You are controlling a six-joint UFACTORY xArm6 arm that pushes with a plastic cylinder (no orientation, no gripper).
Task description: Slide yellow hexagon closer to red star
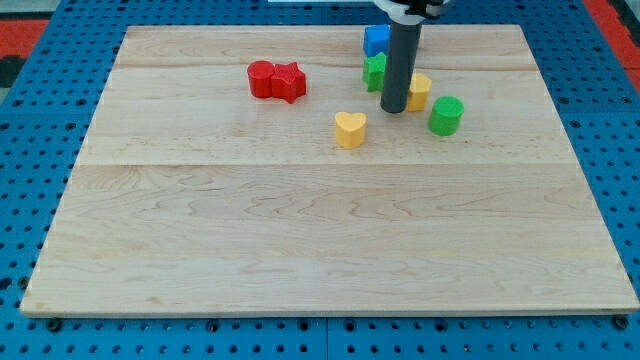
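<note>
Bench [300,240] of pale wood fills most of the view, with every block in its top half. Rod ends at my tip [394,109]; no claw shows, so nothing is grasped. Red star [289,82] touches a red cylinder [261,78] on its left. Green cylinder [446,115], yellow heart [350,129], blue block [376,40] and green block [374,71] surround the rod. Yellow hexagon [420,91], partly hidden, seemingly touches my tip's right side, well apart from the star.
</note>
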